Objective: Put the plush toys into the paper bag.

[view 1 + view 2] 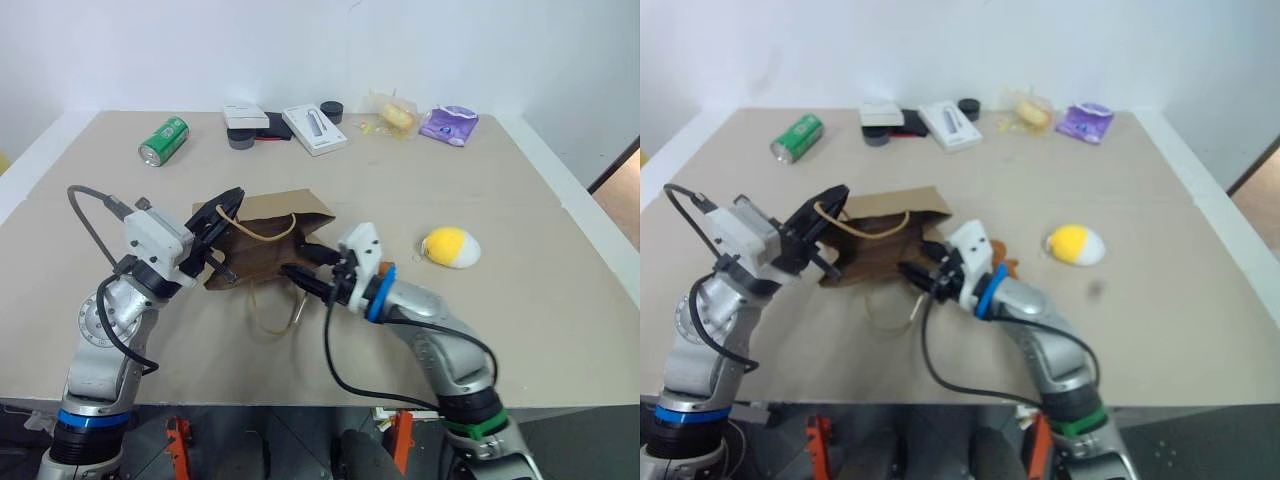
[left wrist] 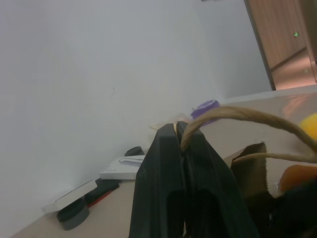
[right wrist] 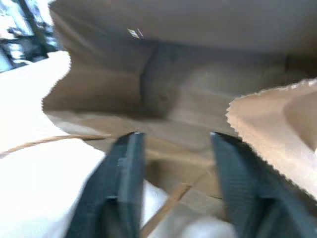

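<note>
Pinching bag handle [image 1: 262,236], left hand [image 1: 222,212] raised (right hand [image 1: 308,268] spread).

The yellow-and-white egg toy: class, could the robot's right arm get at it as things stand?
Probably yes: the yellow-and-white egg toy lies alone on bare table, and the right pincer, open and empty at the paper bag, has only the orange-brown plush toy between.

Wide beige matte tabletop [image 1: 480,180], pale raised border along its side edges. Plain white wall [image 1: 300,50] directly behind table's far edge, evenly lit. Right of table: strip of brown wooden floor [image 1: 622,195]. Wooden door panel [image 2: 285,39] beside the wall.
</note>
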`<state>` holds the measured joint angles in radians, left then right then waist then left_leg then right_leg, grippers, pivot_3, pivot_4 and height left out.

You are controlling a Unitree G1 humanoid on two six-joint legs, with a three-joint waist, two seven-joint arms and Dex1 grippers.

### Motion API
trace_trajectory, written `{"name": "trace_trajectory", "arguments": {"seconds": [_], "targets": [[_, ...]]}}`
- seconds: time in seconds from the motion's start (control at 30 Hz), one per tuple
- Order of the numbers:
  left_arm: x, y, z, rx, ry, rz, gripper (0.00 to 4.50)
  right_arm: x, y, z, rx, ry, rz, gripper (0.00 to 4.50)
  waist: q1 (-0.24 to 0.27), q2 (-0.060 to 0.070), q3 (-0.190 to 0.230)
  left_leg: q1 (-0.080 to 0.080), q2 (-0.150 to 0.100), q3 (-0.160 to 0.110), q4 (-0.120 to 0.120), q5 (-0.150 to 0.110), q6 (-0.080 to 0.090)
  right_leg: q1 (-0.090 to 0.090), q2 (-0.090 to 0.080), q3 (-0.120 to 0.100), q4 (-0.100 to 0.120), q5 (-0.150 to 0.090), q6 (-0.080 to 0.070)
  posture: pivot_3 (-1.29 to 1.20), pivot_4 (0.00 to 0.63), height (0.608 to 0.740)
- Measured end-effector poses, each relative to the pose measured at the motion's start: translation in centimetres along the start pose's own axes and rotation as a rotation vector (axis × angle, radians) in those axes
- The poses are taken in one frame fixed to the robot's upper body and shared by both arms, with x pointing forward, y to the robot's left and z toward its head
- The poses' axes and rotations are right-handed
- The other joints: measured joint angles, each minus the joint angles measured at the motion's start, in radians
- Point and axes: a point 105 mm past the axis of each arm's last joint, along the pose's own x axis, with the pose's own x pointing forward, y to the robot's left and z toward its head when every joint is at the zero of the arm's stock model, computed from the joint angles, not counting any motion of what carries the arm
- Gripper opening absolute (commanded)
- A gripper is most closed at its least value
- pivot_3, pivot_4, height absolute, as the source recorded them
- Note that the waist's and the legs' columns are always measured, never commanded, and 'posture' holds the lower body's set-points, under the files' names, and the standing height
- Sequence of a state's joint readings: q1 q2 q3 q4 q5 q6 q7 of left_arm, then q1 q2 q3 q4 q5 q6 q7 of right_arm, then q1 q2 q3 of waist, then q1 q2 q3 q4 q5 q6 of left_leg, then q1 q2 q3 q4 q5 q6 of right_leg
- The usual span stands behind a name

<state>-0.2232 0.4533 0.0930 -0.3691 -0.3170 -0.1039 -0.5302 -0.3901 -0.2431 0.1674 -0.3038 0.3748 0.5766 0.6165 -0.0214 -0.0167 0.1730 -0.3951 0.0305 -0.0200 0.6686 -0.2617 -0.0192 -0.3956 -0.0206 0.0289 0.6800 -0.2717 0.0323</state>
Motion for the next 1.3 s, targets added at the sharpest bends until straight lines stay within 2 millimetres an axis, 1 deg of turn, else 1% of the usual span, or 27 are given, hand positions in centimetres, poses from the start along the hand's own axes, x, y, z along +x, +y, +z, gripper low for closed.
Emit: {"name": "trace_trajectory", "arguments": {"seconds": [0.03, 0.1, 0.13, 0.2, 0.23, 0.27, 0.33, 0.37, 0.4, 0.5, 0.57, 0.73, 0.77, 0.8, 0.87, 0.9, 0.93, 1.0, 1.07, 1.1, 1.17, 1.27, 1.3], "targets": [[0.0, 0.0, 0.0, 0.000, 0.001, -0.001, 0.00, -0.8, 0.0, 0.5, -0.002, 0.000, 0.016, 4.46, 0.000, 0.000, 0.000, 0.000, 0.000, 0.000, 0.000, 0.000, 0.000, 0.000, 0.000, 0.000, 0.000, 0.000, 0.000, 0.00, 0.150, 0.740], [0.0, 0.0, -0.1, -0.003, 0.002, -0.002, 0.00, -2.8, -0.5, 1.4, 0.012, 0.007, 0.033, 4.46, 0.000, 0.000, 0.000, 0.000, 0.000, 0.000, 0.000, 0.000, 0.000, 0.000, 0.000, 0.000, 0.000, 0.000, 0.000, 0.00, 0.150, 0.740], [0.0, 0.0, -0.1, -0.004, 0.003, -0.002, 0.00, -3.3, -0.8, 1.5, 0.018, 0.017, 0.029, 4.46, 0.000, 0.000, 0.000, 0.000, 0.000, 0.000, 0.000, 0.000, 0.000, 0.000, 0.000, 0.000, 0.000, 0.000, 0.000, 0.00, 0.150, 0.740], [0.0, 0.0, -0.1, -0.007, 0.002, -0.003, 0.00, -4.7, -2.0, 1.8, 0.030, 0.046, -0.011, 4.46, 0.000, -0.001, 0.000, 0.000, 0.000, 0.001, 0.000, 0.000, 0.000, 0.000, 0.000, 0.000, 0.000, 0.000, 0.000, 0.00, 0.150, 0.740], [0.0, 0.0, -0.1, -0.012, 0.001, -0.002, 0.00, -5.6, -3.1, 1.8, 0.043, 0.078, -0.059, 4.46, -0.001, -0.001, 0.000, 0.000, 0.000, 0.001, 0.000, 0.000, 0.000, 0.000, 0.000, 0.001, 0.000, 0.000, 0.000, 0.00, 0.150, 0.740], [0.0, 0.0, -0.1, -0.014, 0.001, -0.001, 0.00, -5.9, -3.7, 1.7, 0.052, 0.098, -0.091, 4.46, -0.002, -0.001, 0.000, 0.000, 0.000, 0.001, 0.000, 0.000, 0.000, 0.000, 0.000, 0.001, 0.000, 0.000, 0.000, 0.00, 0.150, 0.740], [0.0, 0.0, -0.1, -0.019, -0.001, -0.001, 0.00, -6.3, -5.2, 0.6, 0.097, 0.178, -0.169, 4.46, -0.003, -0.001, 0.000, 0.001, 0.000, 0.001, 0.000, 0.001, 0.001, 0.000, 0.001, 0.002, 0.000, 0.001, -0.001, 0.00, 0.150, 0.740], [0.0, 0.0, -0.1, -0.021, -0.001, -0.002, 0.00, -6.5, -6.0, -0.4, 0.130, 0.225, -0.218, 4.46, -0.002, -0.001, 0.000, 0.001, 0.000, 0.001, 0.000, 0.001, 0.002, 0.000, 0.002, 0.001, 0.000, 0.001, -0.001, 0.00, 0.150, 0.740], [0.0, 0.0, -0.2, -0.023, 0.000, -0.005, 0.00, -6.6, -6.4, -1.5, 0.159, 0.270, -0.246, 4.46, -0.002, -0.001, 0.000, 0.001, 0.000, 0.002, 0.000, 0.001, 0.002, 0.000, 0.002, 0.001, 0.000, 0.001, -0.002, 0.00, 0.150, 0.740], [0.1, 0.1, -0.3, -0.033, -0.002, -0.011, 0.00, -6.4, -6.9, -3.7, 0.216, 0.342, -0.309, 3.65, -0.002, -0.001, 0.000, 0.000, 0.001, 0.002, -0.002, 0.001, 0.002, -0.003, 0.002, 0.002, 0.000, 0.001, -0.002, 0.00, 0.150, 0.740], [0.2, 0.2, -0.2, -0.037, -0.008, -0.011, 0.00, -6.2, -7.1, -3.9, 0.214, 0.349, -0.335, 2.69, -0.002, -0.001, 0.000, 0.000, 0.000, 0.002, -0.002, 0.001, 0.002, -0.003, 0.002, 0.003, 0.000, 0.001, -0.002, 0.00, 0.150, 0.740], [0.4, 0.2, -0.2, -0.045, -0.003, -0.012, 0.00, -6.1, -7.2, -3.4, 0.195, 0.330, -0.337, 0.34, -0.002, -0.001, 0.000, 0.000, 0.000, 0.002, -0.002, 0.001, 0.002, -0.003, 0.002, 0.004, 0.000, 0.000, -0.001, 0.00, 0.150, 0.740], [0.3, 0.2, -0.3, -0.046, -0.002, -0.012, 0.00, -6.2, -7.0, -3.2, 0.194, 0.314, -0.317, 0.02, -0.002, -0.001, 0.000, 0.000, 0.000, 0.002, -0.002, 0.001, 0.002, -0.003, 0.002, 0.004, 0.000, 0.000, -0.001, 0.00, 0.150, 0.740], [0.3, 0.2, -0.3, -0.046, -0.001, -0.012, 0.00, -6.2, -6.8, -3.2, 0.197, 0.308, -0.305, 0.02, -0.002, -0.001, 0.000, 0.000, 0.000, 0.002, -0.002, 0.001, 0.002, -0.003, 0.002, 0.003, 0.000, 0.000, -0.001, 0.00, 0.150, 0.740], [0.3, 0.2, -0.3, -0.048, -0.001, -0.011, 0.00, -6.2, -5.7, -2.1, 0.212, 0.255, -0.221, 0.02, -0.002, 0.000, 0.001, -0.002, 0.000, 0.002, -0.002, 0.001, 0.002, -0.005, 0.002, 0.004, 0.000, 0.000, -0.001, 0.00, 0.150, 0.740], [0.3, 0.2, -0.3, -0.049, -0.001, -0.011, 0.00, -6.1, -4.9, -0.7, 0.224, 0.194, -0.160, 0.02, -0.002, 0.000, 0.001, -0.003, 0.000, 0.002, -0.002, 0.001, 0.002, -0.005, 0.002, 0.004, 0.000, 0.000, -0.001, 0.00, 0.150, 0.740], [0.3, 0.2, -0.3, -0.050, 0.001, -0.011, 0.00, -6.1, -4.6, 0.1, 0.217, 0.166, -0.136, 0.02, -0.002, 0.000, 0.001, -0.003, 0.000, 0.002, -0.002, 0.001, 0.002, -0.005, 0.002, 0.004, 0.000, 0.000, -0.001, 0.00, 0.150, 0.740], [0.3, 0.2, -0.5, -0.057, 0.008, -0.010, 0.00, -6.0, -3.7, 2.4, 0.229, 0.095, -0.063, 0.02, -0.002, -0.001, 0.001, -0.003, 0.000, 0.002, -0.002, 0.001, 0.002, -0.006, 0.002, 0.004, 0.000, 0.000, -0.001, 0.00, 0.150, 0.740], [0.4, 0.2, -0.5, -0.062, 0.010, -0.007, 0.00, -5.5, -2.2, 4.9, 0.211, 0.034, 0.031, 0.02, -0.002, -0.001, 0.001, -0.003, 0.001, 0.002, -0.002, 0.001, 0.002, -0.006, 0.002, 0.003, 0.000, 0.000, -0.001, 0.00, 0.150, 0.740], [0.4, 0.1, -0.5, -0.064, 0.009, -0.007, 0.00, -5.3, -1.6, 5.4, 0.208, 0.019, 0.063, 0.02, -0.002, -0.001, 0.001, -0.003, 0.001, 0.001, -0.002, 0.001, 0.002, -0.006, 0.002, 0.003, 0.000, 0.000, -0.001, 0.00, 0.150, 0.740], [0.4, 0.1, -0.6, -0.066, 0.010, -0.006, 0.00, -4.8, -0.3, 5.8, 0.223, 0.012, 0.127, 0.02, -0.001, -0.001, 0.001, -0.004, 0.001, 0.001, -0.002, 0.001, 0.002, -0.006, 0.002, 0.001, 0.000, 0.000, -0.001, 0.00, 0.150, 0.740], [0.4, 0.2, -0.6, -0.068, 0.013, -0.003, 0.00, -4.5, 1.2, 5.4, 0.240, 0.052, 0.196, 0.02, -0.001, -0.001, 0.001, -0.005, 0.000, 0.001, -0.002, 0.001, 0.002, -0.006, 0.001, 0.002, 0.000, 0.000, -0.001, 0.00, 0.150, 0.740], [0.4, 0.2, -0.6, -0.068, 0.014, -0.002, 0.00, -4.5, 1.3, 5.4, 0.240, 0.054, 0.198, 0.02, -0.001, -0.001, 0.001, -0.005, 0.000, 0.001, -0.002, 0.001, 0.002, -0.006, 0.001, 0.002, 0.000, 0.000, -0.001, 0.00, 0.150, 0.740]]}}
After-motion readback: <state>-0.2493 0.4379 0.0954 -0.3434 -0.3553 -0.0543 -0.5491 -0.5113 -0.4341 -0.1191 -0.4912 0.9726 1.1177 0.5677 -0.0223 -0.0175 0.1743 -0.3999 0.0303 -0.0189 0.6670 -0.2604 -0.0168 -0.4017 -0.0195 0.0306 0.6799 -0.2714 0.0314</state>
